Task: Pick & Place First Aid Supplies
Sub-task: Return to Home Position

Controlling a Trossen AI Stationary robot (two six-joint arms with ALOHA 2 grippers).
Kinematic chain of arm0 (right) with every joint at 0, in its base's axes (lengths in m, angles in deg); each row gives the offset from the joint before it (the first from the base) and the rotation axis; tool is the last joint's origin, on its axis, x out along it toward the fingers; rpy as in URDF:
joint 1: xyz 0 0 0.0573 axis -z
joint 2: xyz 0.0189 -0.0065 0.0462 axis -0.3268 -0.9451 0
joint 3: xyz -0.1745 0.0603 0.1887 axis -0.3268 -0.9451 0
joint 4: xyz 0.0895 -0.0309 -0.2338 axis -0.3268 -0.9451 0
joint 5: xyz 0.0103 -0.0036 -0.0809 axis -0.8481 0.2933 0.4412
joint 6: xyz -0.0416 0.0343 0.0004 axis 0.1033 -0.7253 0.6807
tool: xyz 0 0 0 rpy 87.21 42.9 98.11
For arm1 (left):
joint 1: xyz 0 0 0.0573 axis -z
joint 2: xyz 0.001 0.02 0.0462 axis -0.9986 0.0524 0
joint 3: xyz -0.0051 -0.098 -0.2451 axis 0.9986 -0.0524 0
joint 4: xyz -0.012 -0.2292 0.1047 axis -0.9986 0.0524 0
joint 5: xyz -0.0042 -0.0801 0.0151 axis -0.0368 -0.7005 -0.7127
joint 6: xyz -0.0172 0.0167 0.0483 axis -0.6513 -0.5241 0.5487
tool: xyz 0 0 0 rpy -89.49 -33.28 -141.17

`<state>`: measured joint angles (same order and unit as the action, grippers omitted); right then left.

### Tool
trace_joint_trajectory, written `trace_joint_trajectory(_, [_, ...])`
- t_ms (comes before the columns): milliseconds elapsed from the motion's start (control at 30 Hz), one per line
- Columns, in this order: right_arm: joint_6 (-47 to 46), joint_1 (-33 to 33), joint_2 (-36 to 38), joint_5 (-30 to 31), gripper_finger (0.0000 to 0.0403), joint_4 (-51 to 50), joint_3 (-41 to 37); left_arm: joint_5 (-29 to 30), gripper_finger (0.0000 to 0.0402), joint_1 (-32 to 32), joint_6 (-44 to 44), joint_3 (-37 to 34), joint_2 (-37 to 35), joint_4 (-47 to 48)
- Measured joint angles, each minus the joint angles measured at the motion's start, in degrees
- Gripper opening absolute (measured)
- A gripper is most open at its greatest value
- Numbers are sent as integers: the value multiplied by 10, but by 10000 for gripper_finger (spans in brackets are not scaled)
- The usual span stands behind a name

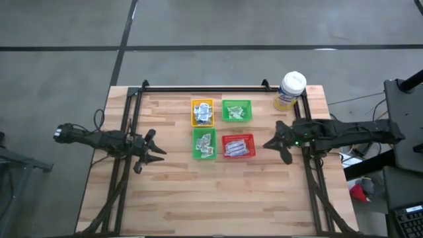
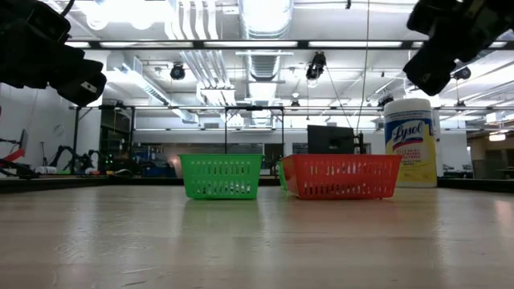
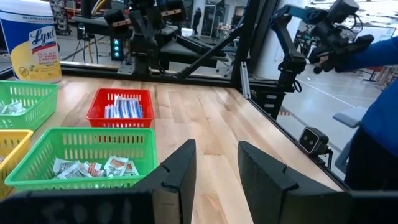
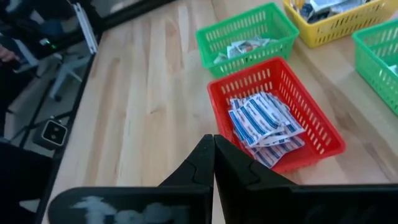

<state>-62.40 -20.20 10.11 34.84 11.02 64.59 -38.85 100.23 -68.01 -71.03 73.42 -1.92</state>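
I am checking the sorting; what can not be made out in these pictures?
Low view: the walls of the nearer green tray and red tray hide their contents.
High view: packets in the yellow tray are too small to identify.
Right wrist view: the edge cuts off the yellow tray.

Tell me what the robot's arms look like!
The left arm and right arm are thin, jointed and nearly black, with black cables running along them. Each ends in two flat, dark, blade-shaped jaws. A small greenish light glows on the right arm.
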Motion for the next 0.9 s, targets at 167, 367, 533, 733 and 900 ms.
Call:
trace_joint_trajectory(167, [-3,0,77,0,8,1,-36,1,115,0,0,0,0,0])
trace_joint_trajectory(367, [-14,0,157,44,8,3,-62,2,115,0,0,0,0,0])
trace_joint_trajectory(533, [-15,0,205,124,9,2,-85,2,115,0,0,0,0,0])
trace_joint_trajectory(733, [-10,0,244,147,9,1,-109,3,115,0,19,0,0,0])
trace_joint_trajectory(900, [-4,0,268,171,9,3,-124,5,115,0,30,0,0,-1])
